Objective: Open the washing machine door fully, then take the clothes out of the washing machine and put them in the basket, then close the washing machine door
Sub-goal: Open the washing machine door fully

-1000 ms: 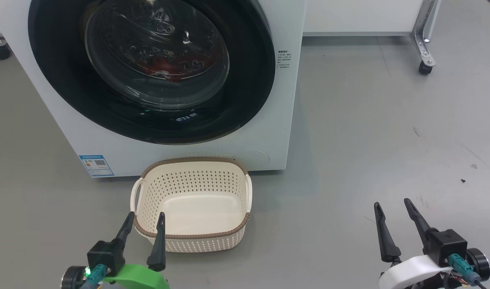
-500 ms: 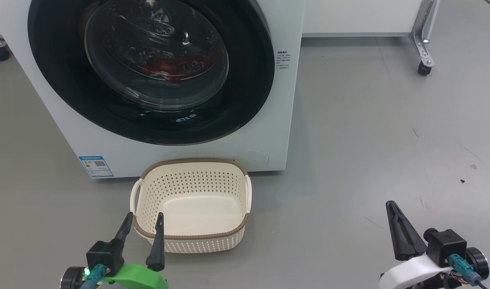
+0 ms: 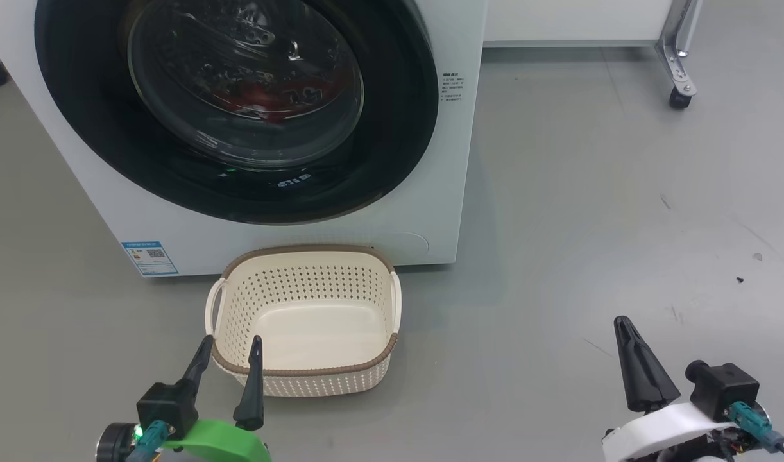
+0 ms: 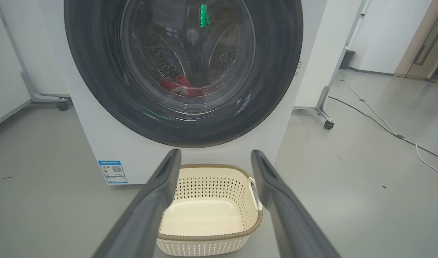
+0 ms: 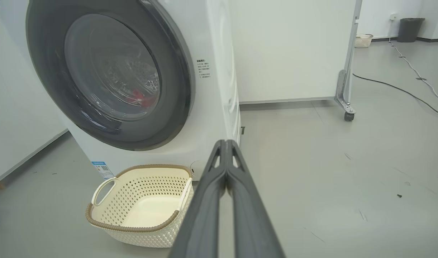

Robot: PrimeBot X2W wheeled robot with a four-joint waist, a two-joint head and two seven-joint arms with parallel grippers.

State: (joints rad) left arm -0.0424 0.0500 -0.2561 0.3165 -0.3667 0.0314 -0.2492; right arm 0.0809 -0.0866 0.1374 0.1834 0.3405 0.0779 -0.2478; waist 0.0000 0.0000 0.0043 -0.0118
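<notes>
At lower left of the head view, the left gripper (image 3: pixel 231 341) rises from a green wrist with its long dark fingers spread. The tips overlap the near rim of the basket (image 3: pixel 302 248); contact cannot be told. This cream perforated basket with a brown woven-look rim sits on the grey floor just before the white washing machine (image 3: pixel 446 192). Above it the glossy black washing machine door (image 3: pixel 398 128) is closed, its top cut off. Through the bulging glass the clothes (image 3: pixel 264 102) show as a dim red patch in the drum, lettering unreadable. At lower right the right gripper (image 3: pixel 623 324) points up from a white wrist, fingers pressed together on nothing.
</notes>
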